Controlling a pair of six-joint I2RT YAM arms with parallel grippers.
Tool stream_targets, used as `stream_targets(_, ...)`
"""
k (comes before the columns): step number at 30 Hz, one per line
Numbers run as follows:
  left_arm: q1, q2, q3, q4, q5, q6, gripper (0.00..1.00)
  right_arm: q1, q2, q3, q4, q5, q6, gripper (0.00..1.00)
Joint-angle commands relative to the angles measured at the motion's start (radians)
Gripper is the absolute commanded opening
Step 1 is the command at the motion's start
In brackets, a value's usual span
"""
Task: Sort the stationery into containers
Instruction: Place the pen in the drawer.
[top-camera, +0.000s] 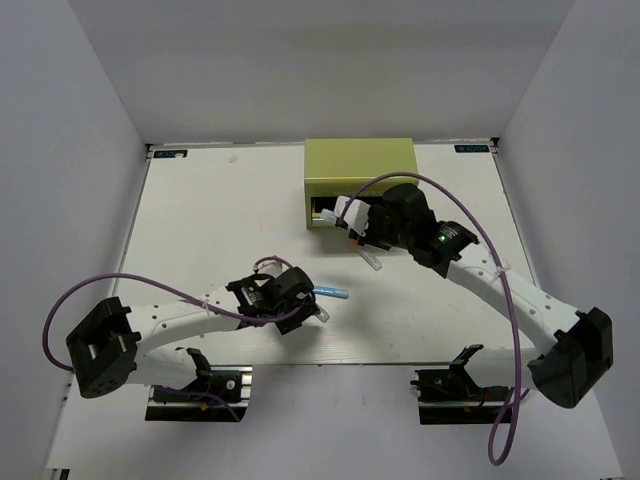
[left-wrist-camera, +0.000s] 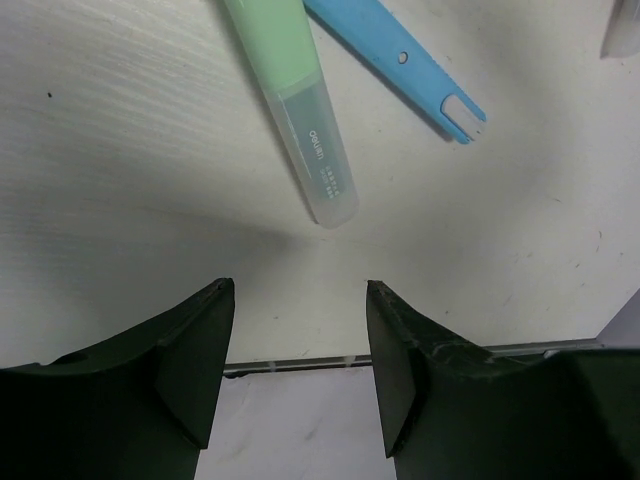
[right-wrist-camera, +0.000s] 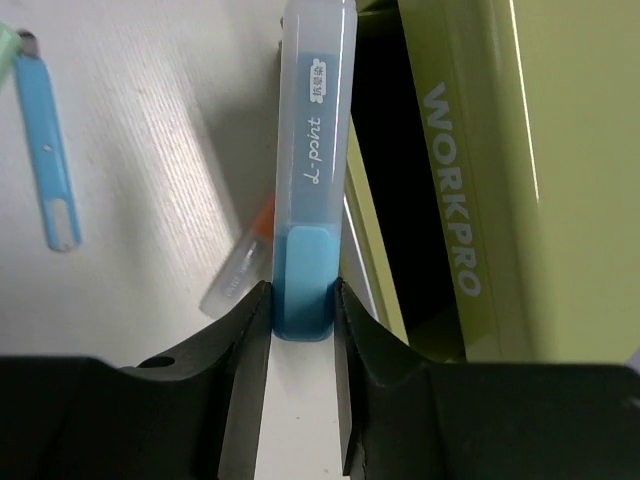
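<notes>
My right gripper (right-wrist-camera: 300, 300) is shut on the end of a grey-blue stick (right-wrist-camera: 312, 150) and holds it at the open drawer (right-wrist-camera: 385, 150) of the olive-green box (right-wrist-camera: 480, 180). In the top view this gripper (top-camera: 347, 216) is at the box's (top-camera: 360, 165) front. A clear stick with an orange end (right-wrist-camera: 240, 265) lies on the table beside the drawer, and shows in the top view too (top-camera: 371, 259). My left gripper (left-wrist-camera: 300, 330) is open and empty, just short of a pale green stick (left-wrist-camera: 295, 100) and a light blue stick (left-wrist-camera: 395, 60), which also shows in the top view (top-camera: 333, 293).
The white table's near edge (left-wrist-camera: 300, 365), a metal strip, runs just behind the left fingers. White walls enclose the table on three sides. Purple cables (top-camera: 470, 215) loop off both arms, one above the right arm.
</notes>
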Motion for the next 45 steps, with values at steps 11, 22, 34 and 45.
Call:
stream_targets(11, 0.001, 0.005, 0.044, -0.045, -0.013, -0.104, 0.66, -0.070, 0.156, 0.139, 0.046, 0.118, -0.261, 0.04)
stream_targets(22, 0.010, 0.016, 0.025, -0.045, -0.013, -0.158, 0.68, -0.136, 0.260, 0.205, 0.021, 0.080, -0.361, 0.08)
stream_targets(34, 0.020, 0.047, 0.036, -0.054, -0.013, -0.176, 0.70, -0.157, 0.315, 0.260, -0.005, 0.088, -0.364, 0.50)
stream_targets(45, 0.029, 0.154, 0.120, -0.076, -0.063, -0.176, 0.76, -0.157, 0.251, 0.291, -0.068, -0.007, -0.250, 0.52)
